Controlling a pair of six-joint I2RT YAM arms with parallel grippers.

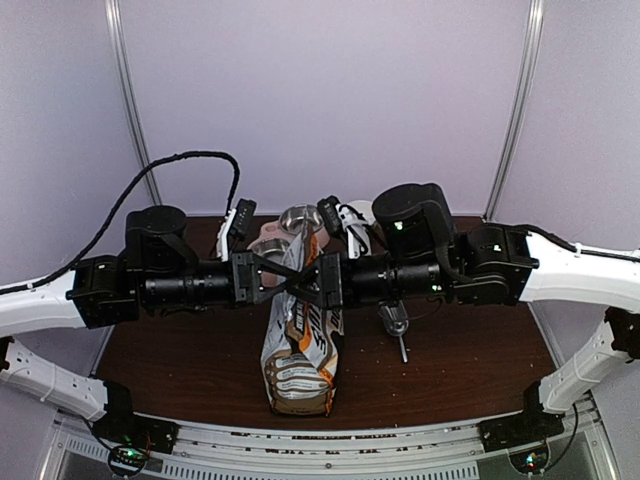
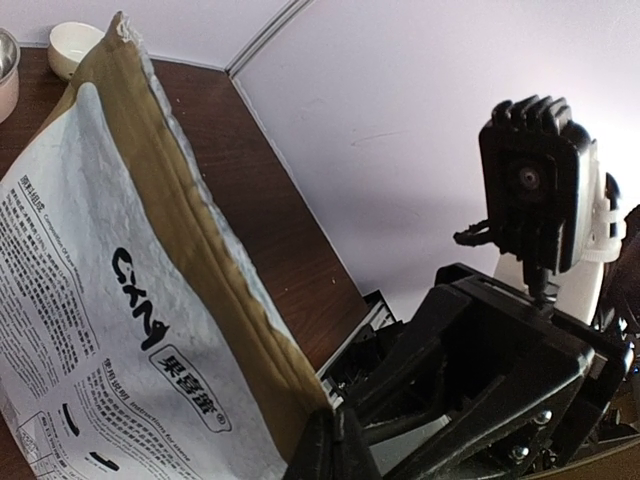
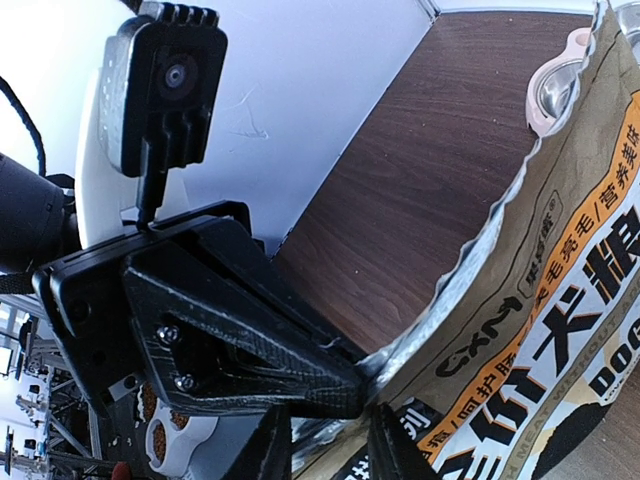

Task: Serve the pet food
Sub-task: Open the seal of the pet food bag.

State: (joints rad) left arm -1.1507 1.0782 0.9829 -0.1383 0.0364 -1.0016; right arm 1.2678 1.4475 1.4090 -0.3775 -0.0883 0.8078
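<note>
Left wrist footage is showing the left gripper (image 2: 335, 445) closed to a sliver, with the brown side fold of the bag (image 2: 130, 300) being pinched between its fingers at the bag's upper edge. The bag's white face with black print is being turned toward this camera. A small white bowl (image 2: 75, 45) is being shown on the table (image 2: 290, 230) beyond the bag's top corner.

In the right wrist view, the right gripper (image 3: 328, 445) is being seen with its fingers set somewhat apart and the bag's silver-lined lip lying between them. Whether the lip is being squeezed cannot be told. The orange-and-black printed front is being faced toward this camera, and the pink feeder (image 3: 537, 118) with a metal bowl is being glimpsed past the torn rim. Small brown pellets of pet food (image 3: 160, 425) are being shown low on the left, under the left gripper. What they are lying in cannot be told.

From the top external camera, both arms are being seen reaching inward from the sides and meeting over the middle of the table. The bag's mouth is standing raised between the two grippers there, while its lower part is lying toward the near edge. A metal scoop (image 1: 395, 325) is lying on the table just right of the bag, apart from it.
</note>
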